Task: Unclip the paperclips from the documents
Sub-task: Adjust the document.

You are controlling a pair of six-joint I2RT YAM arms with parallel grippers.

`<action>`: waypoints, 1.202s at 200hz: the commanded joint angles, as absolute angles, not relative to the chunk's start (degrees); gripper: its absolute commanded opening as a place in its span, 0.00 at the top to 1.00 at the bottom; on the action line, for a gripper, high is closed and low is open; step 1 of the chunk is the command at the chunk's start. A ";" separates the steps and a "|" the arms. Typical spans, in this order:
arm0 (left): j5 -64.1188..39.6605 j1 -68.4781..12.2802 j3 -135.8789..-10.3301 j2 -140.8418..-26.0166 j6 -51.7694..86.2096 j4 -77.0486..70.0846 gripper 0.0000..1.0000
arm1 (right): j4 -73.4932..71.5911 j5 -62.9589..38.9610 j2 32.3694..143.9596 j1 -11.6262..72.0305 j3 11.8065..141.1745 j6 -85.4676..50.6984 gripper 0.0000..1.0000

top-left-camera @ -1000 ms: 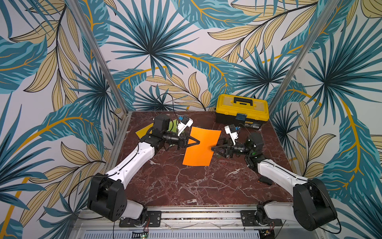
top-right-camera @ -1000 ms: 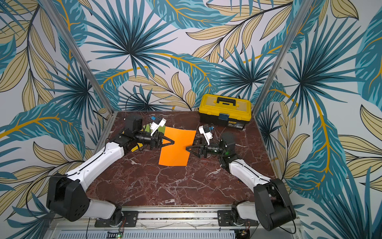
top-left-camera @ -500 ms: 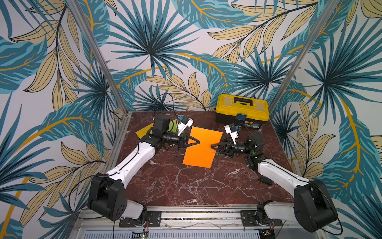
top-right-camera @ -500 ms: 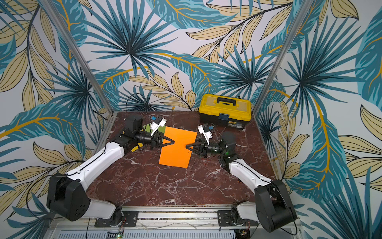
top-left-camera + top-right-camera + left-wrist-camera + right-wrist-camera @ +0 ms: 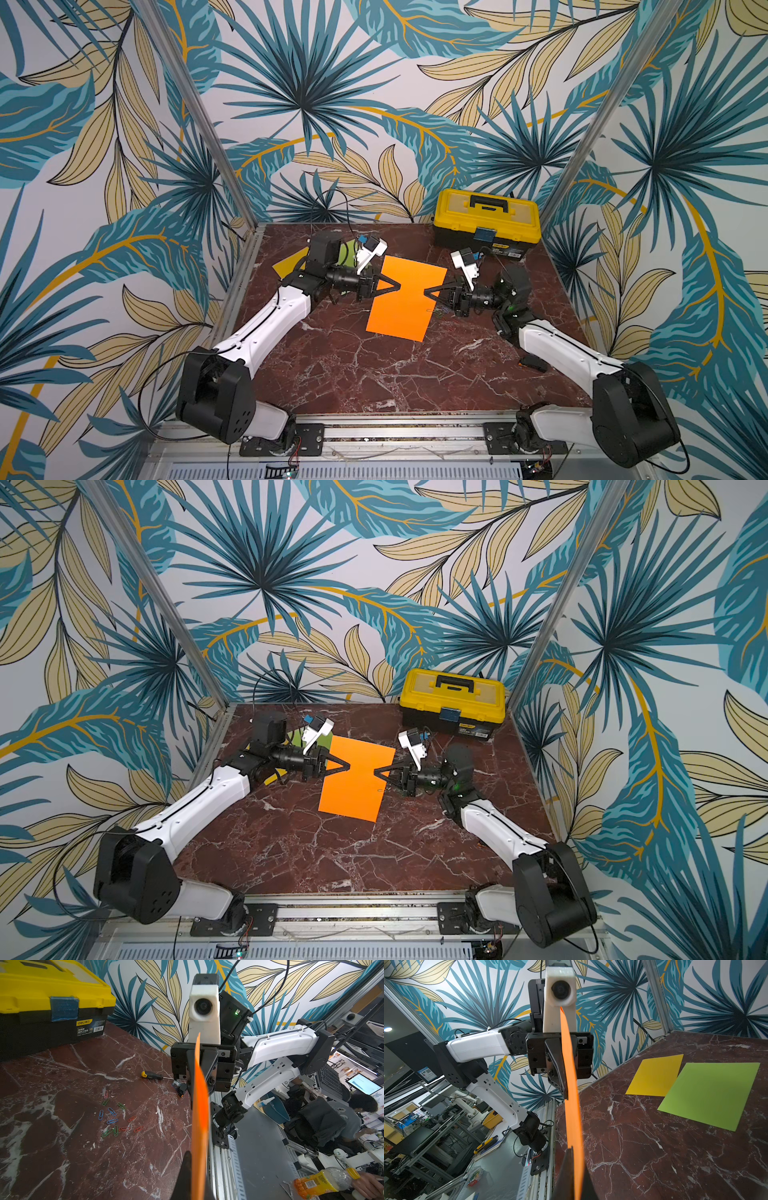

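The orange document (image 5: 405,305) hangs upright between my two grippers, well above the table. My left gripper (image 5: 398,286) is shut on its left edge, and the left wrist view shows the sheet (image 5: 199,1126) edge-on in the left gripper (image 5: 196,1167). My right gripper (image 5: 425,292) is shut on the opposite edge, and the right wrist view shows the right gripper (image 5: 576,1159) pinching the paper. A small silver paperclip (image 5: 431,310) sits on the sheet's right edge, just in front of the right fingertips. The yellow document (image 5: 656,1074) and the green document (image 5: 712,1095) lie flat at the back left.
Several loose coloured paperclips (image 5: 114,1118) lie on the marble table (image 5: 374,374) under the right gripper. A yellow-and-black toolbox (image 5: 486,220) stands at the back right. A screwdriver (image 5: 151,1075) lies near the table's right edge.
My right gripper has stayed almost in place at the orange sheet's right edge and gone from open to shut on it. The left arm has held still.
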State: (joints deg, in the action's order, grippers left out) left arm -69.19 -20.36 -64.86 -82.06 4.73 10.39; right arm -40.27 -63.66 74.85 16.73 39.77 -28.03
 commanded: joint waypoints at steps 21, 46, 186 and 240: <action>-69.08 -19.97 -63.92 -80.50 4.22 10.39 0.91 | -36.49 -61.46 73.46 16.92 41.65 -25.90 1.00; -69.32 -19.77 -63.02 -79.92 4.66 10.46 0.84 | -32.82 -60.69 72.36 16.78 42.71 -23.83 1.00; -67.83 -19.73 -60.69 -78.73 6.41 10.39 0.92 | -29.76 -60.40 70.86 16.34 44.23 -22.88 1.00; -67.68 -19.77 -60.82 -79.02 6.69 10.37 1.00 | -27.46 -60.31 71.26 16.35 44.71 -21.27 1.00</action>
State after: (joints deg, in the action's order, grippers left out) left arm -67.90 -20.01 -59.72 -78.87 6.90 10.46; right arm -29.67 -60.47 71.90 16.49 43.46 -23.33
